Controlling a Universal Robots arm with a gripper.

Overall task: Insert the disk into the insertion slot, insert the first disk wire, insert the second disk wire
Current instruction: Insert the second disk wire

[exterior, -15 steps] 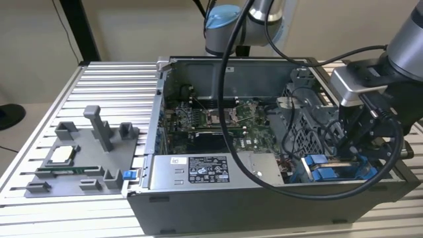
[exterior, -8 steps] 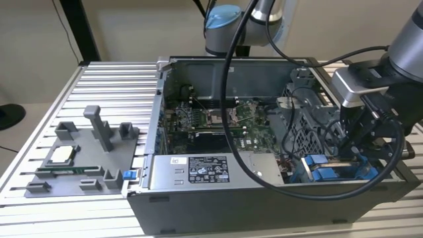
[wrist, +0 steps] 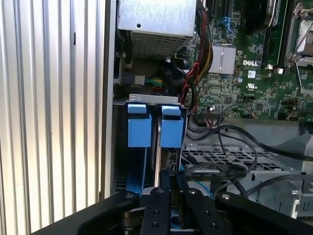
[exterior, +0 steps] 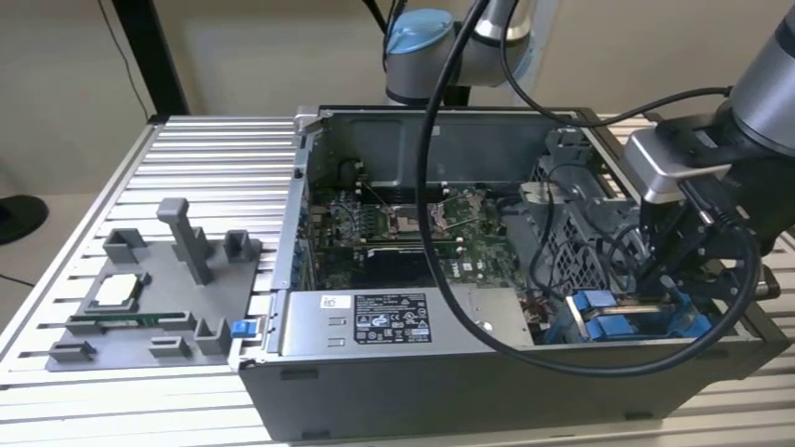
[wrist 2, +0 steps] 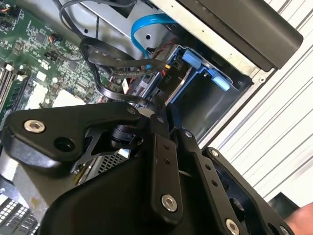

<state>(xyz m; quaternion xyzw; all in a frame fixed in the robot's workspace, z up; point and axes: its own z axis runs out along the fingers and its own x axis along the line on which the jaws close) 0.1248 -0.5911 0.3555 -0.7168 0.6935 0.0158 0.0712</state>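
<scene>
My gripper [exterior: 649,287] reaches down into the open computer case at the exterior view's right, right over the insertion slot [exterior: 677,321]. The disk [wrist: 139,125] stands on edge inside the slot [wrist: 146,99], and its two blue carrier tabs face the first wrist view. The fingers [wrist: 160,196] are close together, and in the second wrist view my gripper [wrist 2: 157,105] looks shut on the end of a black disk wire [wrist 2: 117,93]. A black plug [wrist 2: 168,78] with coloured leads lies just beyond the fingertips at the blue bay [wrist 2: 195,61].
A blue flat cable [wrist 2: 146,22] and black cables [wrist: 230,171] loop around the bay. The power-supply box [exterior: 372,321] and the motherboard [exterior: 397,223] fill the rest of the case. A grey fixture with parts [exterior: 149,298] stands on the slatted table [exterior: 199,158].
</scene>
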